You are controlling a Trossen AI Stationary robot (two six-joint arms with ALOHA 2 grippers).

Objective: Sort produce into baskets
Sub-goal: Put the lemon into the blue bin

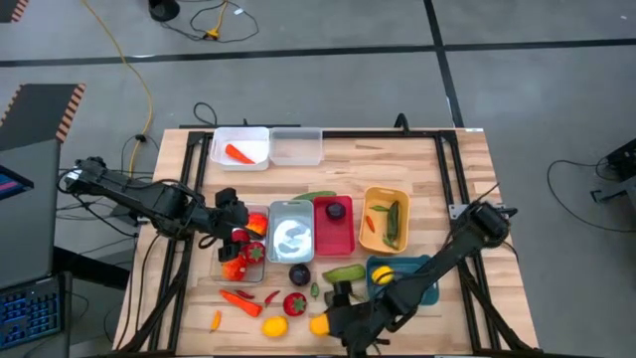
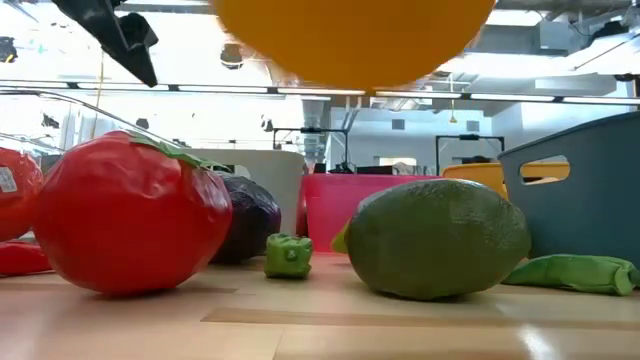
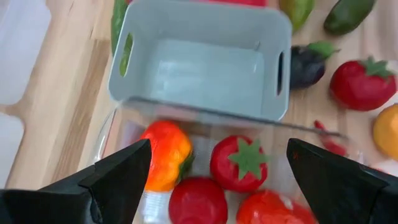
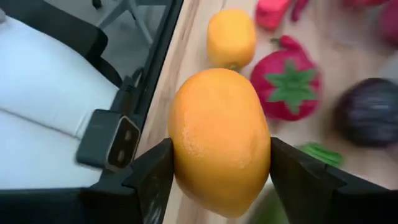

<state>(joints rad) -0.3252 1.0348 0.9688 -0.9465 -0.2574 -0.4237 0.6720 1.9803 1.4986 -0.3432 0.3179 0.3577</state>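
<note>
High view, left to right: left tool (image 1: pixel 241 237) hovering over clear plastic bin (image 1: pixel 221 267) loaded with red toy tomatoes (image 1: pixel 250 253) and one orange-red fruit (image 1: pixel 257 222), fingers spread wide with nothing between them. Just beside it, empty silver-grey plastic bin (image 1: pixel 291 233), then red plastic bin (image 1: pixel 334 235) holding a purple plum (image 1: pixel 337 210), then yellow-orange plastic bin (image 1: pixel 376 204) with a green cucumber (image 1: pixel 393 223). At the far edge, white plastic bin (image 1: pixel 241 147) with an orange carrot (image 1: pixel 238 153), next to another clear bin (image 1: pixel 296 147). Loose on the wooden table (image 1: pixel 457 169) near the front: orange carrot (image 1: pixel 240 299), small yellow lemon (image 1: pixel 274 325), red strawberry-like fruit (image 1: pixel 295 303), dark purple plum (image 1: pixel 299 274), green pod (image 1: pixel 343 271). Right tool (image 1: pixel 325 324) at the front edge, pinching a large yellow-orange toy lemon (image 4: pixel 219 142) across its middle, both pads pressed on its sides in the right wrist view; lemon raised clear of the table in the low view. Teal plastic bin (image 1: pixel 417 267) just right of that, already holding a yellow piece (image 1: pixel 383 274).

Step in hand, by judgement: carrying the lemon to its bin. To do well: keep the pinch firm on the smooth round skin, lift high enough to clear neighbouring produce and bin rims, centre over the chosen bin, lower inside before spreading. Risk: slipping from the pads, or knocking the green pod on the way.
</note>
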